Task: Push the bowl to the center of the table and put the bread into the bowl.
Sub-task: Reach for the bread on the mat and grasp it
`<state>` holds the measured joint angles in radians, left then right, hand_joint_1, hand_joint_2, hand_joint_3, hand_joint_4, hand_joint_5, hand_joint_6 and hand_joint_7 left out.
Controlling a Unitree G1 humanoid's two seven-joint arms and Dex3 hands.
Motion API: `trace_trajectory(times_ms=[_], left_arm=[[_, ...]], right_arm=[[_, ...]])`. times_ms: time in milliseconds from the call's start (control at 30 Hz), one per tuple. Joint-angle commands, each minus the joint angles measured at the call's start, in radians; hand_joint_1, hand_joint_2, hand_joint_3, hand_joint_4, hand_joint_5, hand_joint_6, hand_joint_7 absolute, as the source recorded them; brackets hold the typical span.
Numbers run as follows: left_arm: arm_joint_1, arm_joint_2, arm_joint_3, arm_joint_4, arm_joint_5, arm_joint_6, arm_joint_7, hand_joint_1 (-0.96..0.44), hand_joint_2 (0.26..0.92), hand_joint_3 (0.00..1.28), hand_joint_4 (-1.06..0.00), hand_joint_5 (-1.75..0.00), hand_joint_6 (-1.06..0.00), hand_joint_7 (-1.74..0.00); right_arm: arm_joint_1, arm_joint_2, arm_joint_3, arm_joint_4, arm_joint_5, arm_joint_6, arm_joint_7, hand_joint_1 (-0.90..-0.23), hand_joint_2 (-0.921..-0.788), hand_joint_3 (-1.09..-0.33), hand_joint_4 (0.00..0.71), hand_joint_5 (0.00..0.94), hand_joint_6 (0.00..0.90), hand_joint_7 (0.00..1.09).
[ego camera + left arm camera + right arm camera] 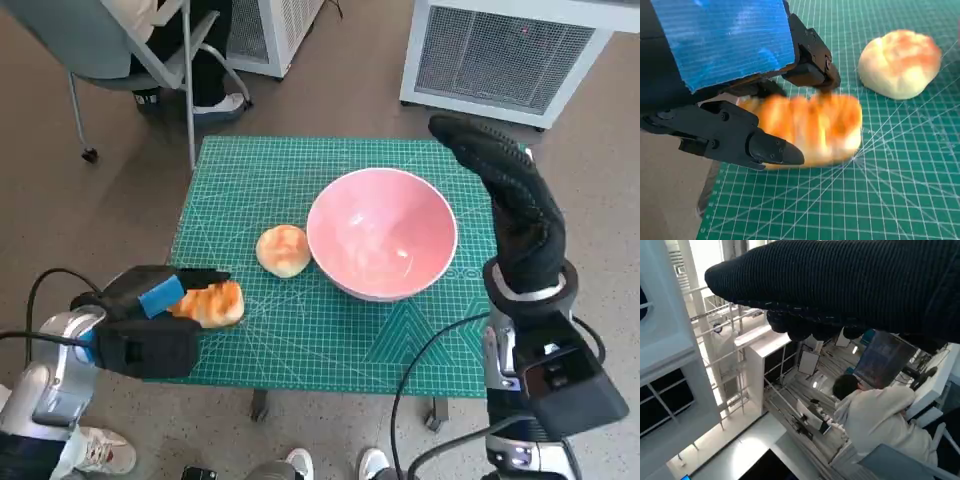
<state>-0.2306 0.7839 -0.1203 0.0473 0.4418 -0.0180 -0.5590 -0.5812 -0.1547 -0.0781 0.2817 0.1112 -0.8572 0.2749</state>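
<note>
Black fingers [765,150] of the left hand [150,320] clasped the golden ridged bread roll [812,127] (presumably bound for the pink round bowl [382,235]), the right hand [505,200] raised, holding nothing.

The setting is a laboratory or robotics test room. A green gridded cutting mat [300,190] covers the small worktop in the centre of the head view. White cabinets with ventilation grilles [505,50] stand on the grey floor at the upper right. A wheeled office chair [120,50] occupies the upper left. In the right wrist view, a person in a pale top [880,420] sits by a monitor [885,360], lower right, among white racks.
</note>
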Motion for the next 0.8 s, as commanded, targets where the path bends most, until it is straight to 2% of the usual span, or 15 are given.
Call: trace_trajectory(times_ms=[33,267,500,800], left_arm=[[-0.029,0.016,0.042,-0.025,-0.034,-0.009,0.001,0.0,0.921,0.15,-0.64,-1.28,-0.53,-1.12],[-0.072,0.011,0.09,-0.053,-0.067,-0.008,0.005,0.0,0.921,0.12,-0.66,-1.27,-0.55,-1.15],[-0.172,0.003,0.147,-0.1,-0.124,0.022,0.007,0.0,0.921,0.09,-0.69,-1.2,-0.58,-1.17],[-0.307,-0.036,0.182,-0.176,-0.146,0.065,0.065,0.0,0.912,0.01,-0.78,-1.07,-0.7,-1.08]], right_arm=[[0.021,-0.003,0.004,-0.003,-0.015,0.012,-0.011,-0.55,-0.921,-0.714,0.308,0.013,-0.001,0.75],[0.027,-0.002,0.008,-0.01,-0.01,0.015,-0.014,-0.548,-0.921,-0.716,0.308,0.013,-0.001,0.75],[0.031,-0.006,0.007,-0.014,-0.004,0.018,-0.013,-0.546,-0.921,-0.716,0.308,0.013,-0.001,0.75],[0.032,-0.009,0.003,-0.017,-0.003,0.017,-0.015,-0.555,-0.921,-0.714,0.305,0.011,-0.001,0.75]])
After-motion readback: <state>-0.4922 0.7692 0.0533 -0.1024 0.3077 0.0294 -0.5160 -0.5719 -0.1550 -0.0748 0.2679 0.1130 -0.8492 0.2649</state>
